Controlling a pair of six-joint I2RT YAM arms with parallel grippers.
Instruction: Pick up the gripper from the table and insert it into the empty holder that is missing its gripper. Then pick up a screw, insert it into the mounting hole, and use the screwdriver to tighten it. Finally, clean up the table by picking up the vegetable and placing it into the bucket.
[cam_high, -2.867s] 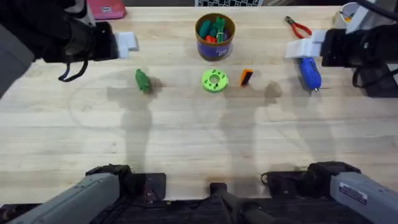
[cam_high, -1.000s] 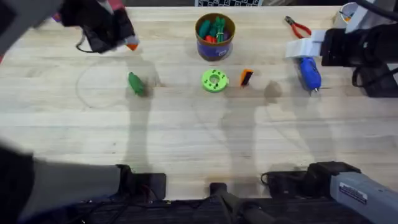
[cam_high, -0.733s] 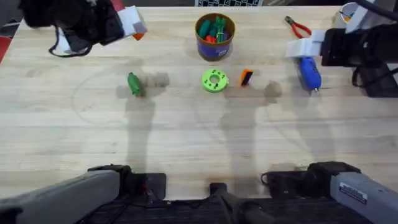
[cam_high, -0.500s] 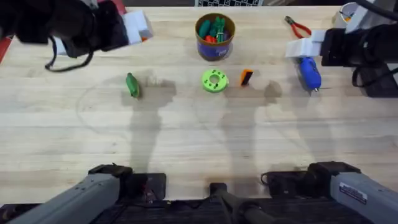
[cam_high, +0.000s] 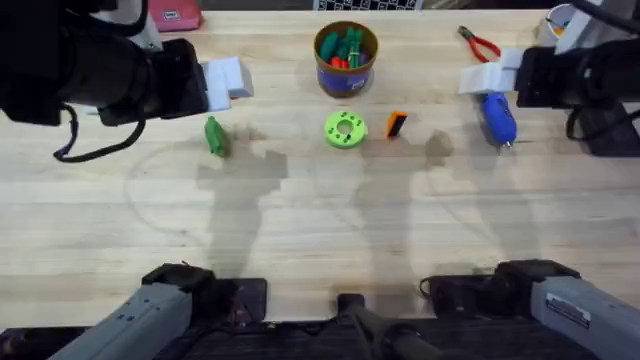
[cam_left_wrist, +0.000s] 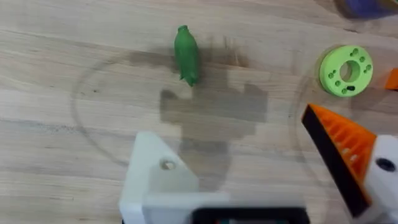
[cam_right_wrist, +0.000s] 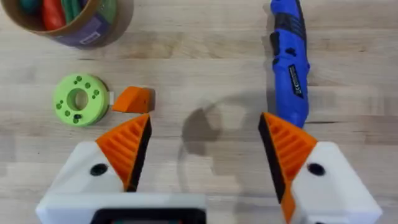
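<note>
- The gripper (cam_high: 396, 124), a small loose orange wedge with a black face, lies on the wooden tabletop (cam_high: 320, 230) just right of the lime-green disc (cam_high: 345, 130), untouched; step 1 is not yet done.
- The left gripper (cam_left_wrist: 249, 162) hangs over the far left, jaws wide apart and empty; its bare white holder (cam_left_wrist: 158, 174) lacks a wedge.
- The right gripper (cam_right_wrist: 202, 152), wide open and empty, hovers by the blue pen-shaped screwdriver (cam_right_wrist: 289, 59).
- Next, I judge, 1 arm must close on the wedge and seat it on that mount.

One vegetable (cam_high: 213, 136), one bucket (cam_high: 346, 58), one screwdriver (cam_high: 497, 117), one green disc (cam_high: 345, 130), one loose gripper (cam_high: 396, 124), one pair of pliers (cam_high: 478, 43).
</note>
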